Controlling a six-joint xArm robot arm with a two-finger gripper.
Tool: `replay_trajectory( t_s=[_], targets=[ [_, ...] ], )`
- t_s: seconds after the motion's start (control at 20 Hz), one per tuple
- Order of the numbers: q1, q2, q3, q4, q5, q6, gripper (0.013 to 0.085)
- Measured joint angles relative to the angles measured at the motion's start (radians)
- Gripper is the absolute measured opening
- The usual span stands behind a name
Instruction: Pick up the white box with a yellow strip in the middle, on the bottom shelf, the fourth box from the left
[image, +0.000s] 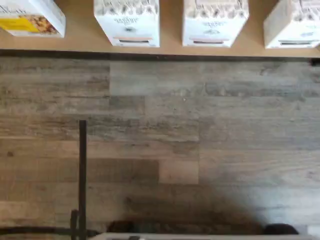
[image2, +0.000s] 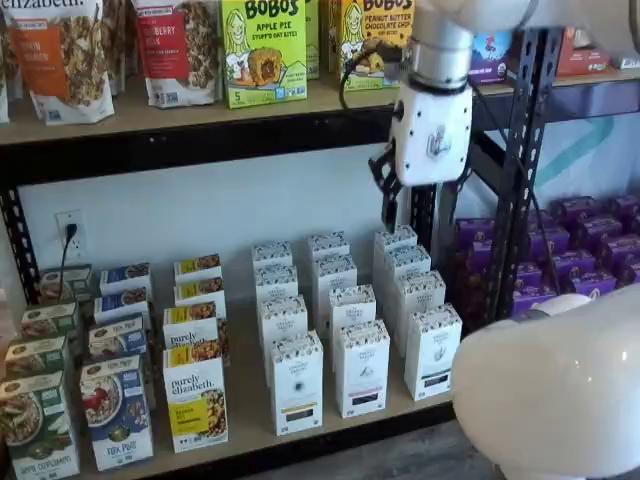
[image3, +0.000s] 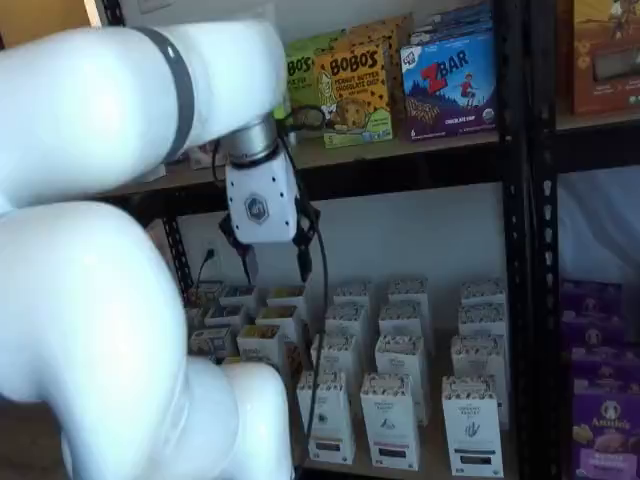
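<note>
The white box (image2: 296, 383) with a narrow yellow-tan strip stands at the front of the bottom shelf (image2: 330, 438), just right of the "purely elizabeth" box (image2: 195, 398). It also shows in the wrist view (image: 127, 22) on the tan board (image: 172, 35), and in a shelf view (image3: 328, 418) partly behind a cable. My gripper (image3: 273, 262) hangs over the floor before the shelf, in front of the white wall, open and empty. In a shelf view it shows side-on (image2: 388, 200).
Two more white cartons (image2: 362, 368) (image2: 432, 352) stand right of the white box, with rows behind them. The upper shelf (image2: 200, 130) holds granola bags and Bobo's boxes. Purple boxes (image2: 590, 240) fill the right bay past a black upright (image2: 520, 160). A thin black pole (image: 82, 170) stands over the wood floor.
</note>
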Motion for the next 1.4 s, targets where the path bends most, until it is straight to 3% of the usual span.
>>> replay_trajectory(
  t_s=[0.5, 1.0, 1.2, 1.4],
  targets=[
    [0.017, 0.1, 0.128, 0.057, -0.258, -0.014, 0.085],
    [0.073, 0.307, 0.166, -0.006, -0.5, 0.064, 0.085],
    [0.077, 0.399, 0.165, -0.005, -0.594, 0.066, 0.085],
    [0.08, 0.498, 0.157, -0.033, -0.686, 0.088, 0.085]
  ],
)
